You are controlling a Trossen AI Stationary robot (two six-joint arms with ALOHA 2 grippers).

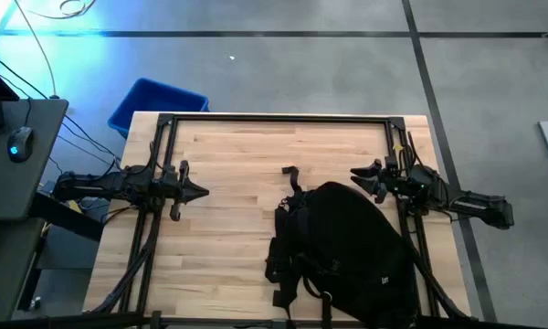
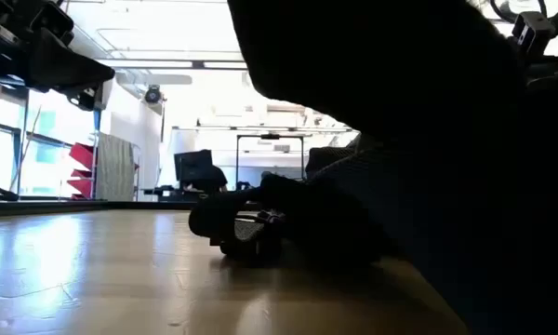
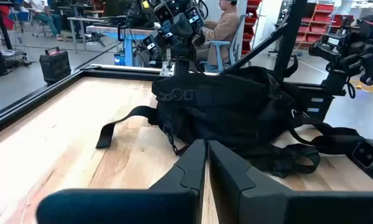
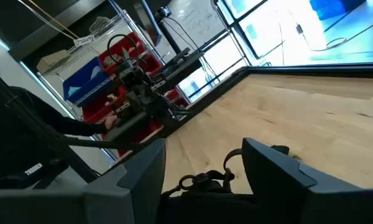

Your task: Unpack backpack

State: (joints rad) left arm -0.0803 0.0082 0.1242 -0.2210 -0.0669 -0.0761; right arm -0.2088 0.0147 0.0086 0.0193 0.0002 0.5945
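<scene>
While both arms are hovering over the wooden tabletop (image 1: 237,155), the backpack (image 1: 347,242) is lying slumped in the lower right of the overhead frame, untouched and apparently not yet opened. The left hand (image 1: 199,192) is waiting at centre left, well apart from the bag, its fingers pressed together and holding nothing. The right hand (image 1: 358,174) is hanging just past the bag's upper edge at centre right, fingers parted and empty.

Black all over, the backpack is showing soft, sagging fabric, small white lettering, and straps and buckles trailing toward the lower frame edge; one loose strap (image 1: 289,174) is reaching up toward mid-table. It is looking floppy rather than stiff, likely to fold and drag when lifted, so the top loop or a zipper pull seems the surest hold. A blue bin (image 1: 155,102) is sitting beyond the tabletop's upper-left corner.
</scene>
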